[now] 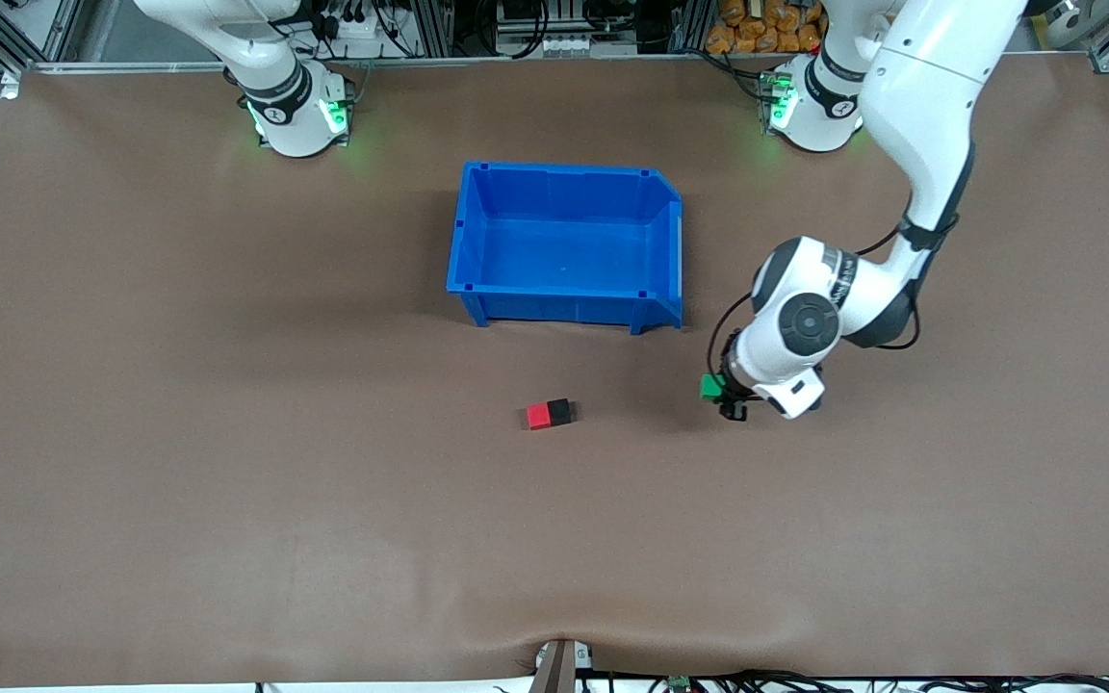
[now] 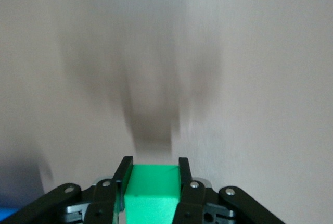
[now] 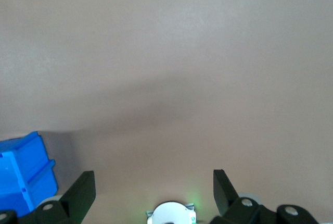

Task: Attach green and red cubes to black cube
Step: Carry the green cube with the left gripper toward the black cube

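Up at ten o'clock, at the left edge of the front view, the right gripper [image 3: 151, 193] waits over bare bench [image 1: 227, 481], fingers released. At centre the matte red cube [image 1: 539, 416] already touches the black cube [image 1: 560, 411], so that half looks done. At three o'clock from them, the left gripper [image 1: 730, 397] clenches the smooth green cube [image 1: 711, 387], still unattached.

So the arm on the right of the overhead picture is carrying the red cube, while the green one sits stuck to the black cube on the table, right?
Colours are swapped. The left gripper is shut on the green cube, as the left wrist view shows; the front view shows it over bare table. The red cube is the one touching the black cube on the table.
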Tool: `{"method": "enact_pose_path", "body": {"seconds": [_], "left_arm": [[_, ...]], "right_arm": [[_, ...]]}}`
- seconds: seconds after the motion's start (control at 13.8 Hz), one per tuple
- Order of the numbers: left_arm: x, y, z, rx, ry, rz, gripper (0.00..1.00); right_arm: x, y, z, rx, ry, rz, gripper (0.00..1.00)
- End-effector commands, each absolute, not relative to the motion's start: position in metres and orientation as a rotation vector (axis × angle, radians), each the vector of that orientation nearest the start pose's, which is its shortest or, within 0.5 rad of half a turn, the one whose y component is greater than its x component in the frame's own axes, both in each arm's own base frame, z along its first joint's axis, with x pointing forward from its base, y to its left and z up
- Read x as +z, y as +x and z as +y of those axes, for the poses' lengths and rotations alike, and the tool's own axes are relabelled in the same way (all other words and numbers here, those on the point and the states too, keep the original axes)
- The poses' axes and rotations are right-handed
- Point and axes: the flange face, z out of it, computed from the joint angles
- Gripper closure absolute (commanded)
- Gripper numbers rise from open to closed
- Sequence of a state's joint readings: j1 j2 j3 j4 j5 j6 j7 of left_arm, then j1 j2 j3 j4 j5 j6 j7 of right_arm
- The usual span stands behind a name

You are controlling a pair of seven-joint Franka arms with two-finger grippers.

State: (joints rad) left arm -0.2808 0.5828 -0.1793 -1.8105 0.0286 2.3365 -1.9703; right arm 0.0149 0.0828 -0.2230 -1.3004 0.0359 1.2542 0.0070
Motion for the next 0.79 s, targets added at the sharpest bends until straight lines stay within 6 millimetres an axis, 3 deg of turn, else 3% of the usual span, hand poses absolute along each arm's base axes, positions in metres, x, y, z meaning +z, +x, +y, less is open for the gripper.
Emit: {"method": "enact_pose_path", "body": {"seconds": [0.0, 0.29, 0.43, 0.72], "left_arm": [[0.218, 0.594, -0.316, 0.184, -2.191, -2.226, 1.00], [0.220, 0.596, -0.358, 0.204, -2.101, -2.347, 1.00], [0.217, 0.588, -0.378, 0.224, -2.072, -2.371, 1.00], [0.205, 0.591, -0.400, 0.233, -2.001, -2.439, 1.00]], "right_arm": [[0.663, 0.523, -0.096, 0.214, -3.082, 0.389, 0.00], [0.659, 0.525, -0.092, 0.212, -3.082, 0.382, 0.00], [0.661, 0.529, -0.076, 0.208, -3.102, 0.350, 0.00], [0.660, 0.528, -0.065, 0.201, -3.085, 0.419, 0.00]]}}
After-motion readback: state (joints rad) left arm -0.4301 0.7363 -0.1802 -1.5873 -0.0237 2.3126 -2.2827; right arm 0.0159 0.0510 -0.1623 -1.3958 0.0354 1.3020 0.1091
